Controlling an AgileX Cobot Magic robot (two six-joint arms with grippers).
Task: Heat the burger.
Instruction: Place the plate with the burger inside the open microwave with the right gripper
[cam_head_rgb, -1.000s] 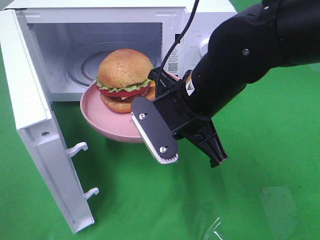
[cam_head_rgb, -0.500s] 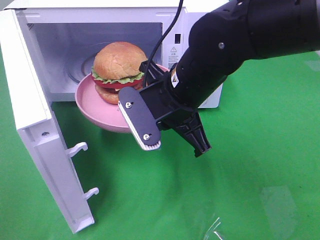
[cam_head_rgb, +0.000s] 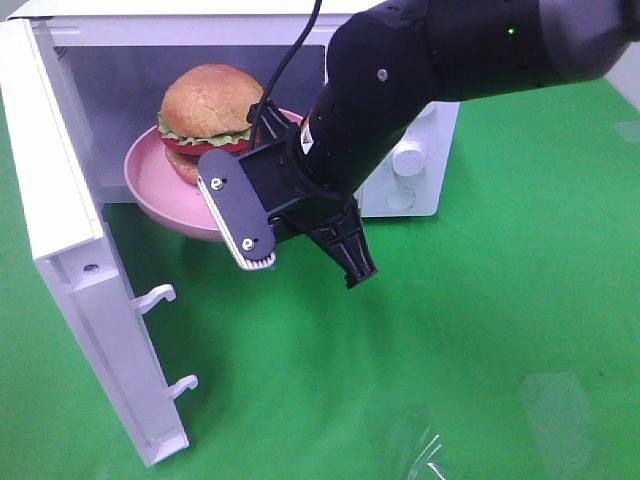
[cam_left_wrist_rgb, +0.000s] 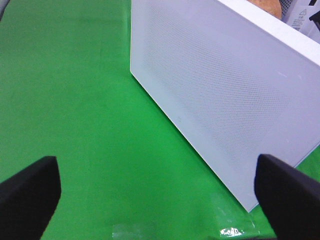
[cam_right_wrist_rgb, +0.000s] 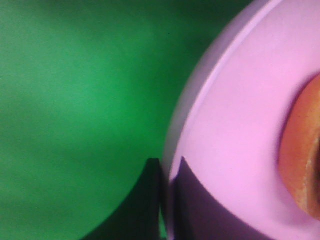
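Loading step: the right gripper (cam_right_wrist_rgb: 167, 172), clamped on the plate (cam_head_rgb: 150, 185) rim, holds the burger (cam_head_rgb: 205, 105) at the microwave (cam_head_rgb: 420, 160) mouth. Next, it should go inside, kept level. The left gripper (cam_left_wrist_rgb: 159, 190) hangs apart.

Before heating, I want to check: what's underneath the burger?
The burger rests on a pink plate, whose rim the right gripper clamps at the open microwave. The burger covers the plate's middle, and the plate hides whatever lies below it.

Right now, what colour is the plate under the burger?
Pink; the plate shows best in the right wrist view.
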